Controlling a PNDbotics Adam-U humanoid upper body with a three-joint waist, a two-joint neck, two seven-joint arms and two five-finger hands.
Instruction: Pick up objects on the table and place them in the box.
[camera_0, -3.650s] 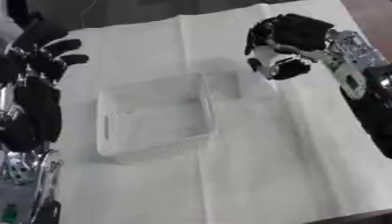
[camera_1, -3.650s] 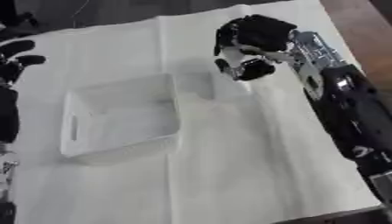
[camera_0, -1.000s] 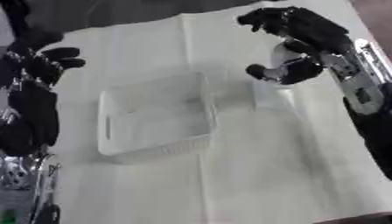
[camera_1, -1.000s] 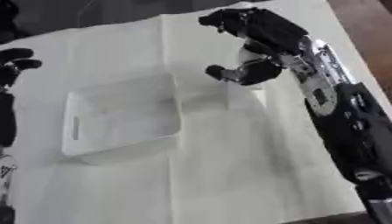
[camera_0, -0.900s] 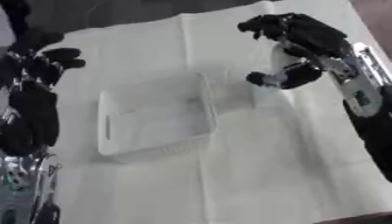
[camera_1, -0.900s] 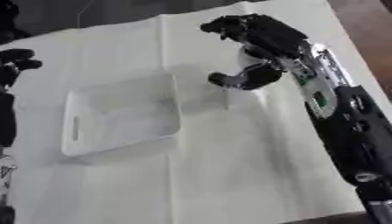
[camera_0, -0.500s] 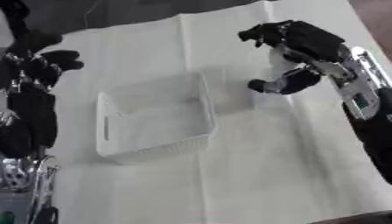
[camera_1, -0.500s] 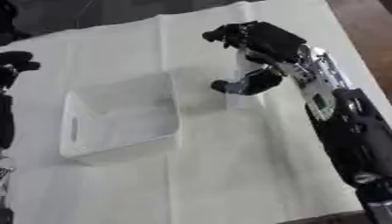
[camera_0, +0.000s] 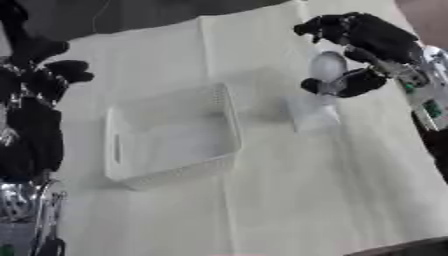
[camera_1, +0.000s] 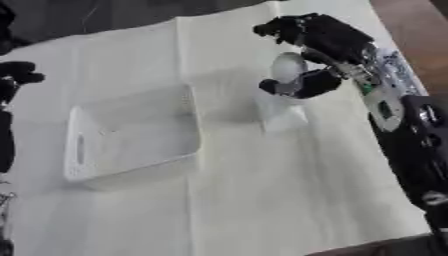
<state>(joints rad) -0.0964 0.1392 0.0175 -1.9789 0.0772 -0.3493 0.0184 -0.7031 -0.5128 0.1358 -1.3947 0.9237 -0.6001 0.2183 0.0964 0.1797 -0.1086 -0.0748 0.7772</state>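
A small clear container stands on the white cloth, just right of the white box (camera_0: 122, 150), its rim tilted toward me. My right hand (camera_0: 376, 42) is around a pale ball. Its fingers (camera_1: 293, 27) arch wide on the far side and the thumb (camera_0: 343, 85) lies against the near side of the ball. The hand is spread, not closed round the container. The box looks empty. My left hand (camera_0: 44, 82) rests at the left edge, fingers up and relaxed, well away from the box.
The white cloth (camera_0: 289, 200) covers most of the table, with a dark surface (camera_0: 131, 15) beyond its far edge. A silver part of my left arm (camera_0: 26, 210) shows at the lower left. Brown floor (camera_1: 411, 25) lies past the right edge.
The right hand, more curled 3.6 s ago, has spread its fingers. It has since risen a little over the clear container on the cloth. The left hand stays put.
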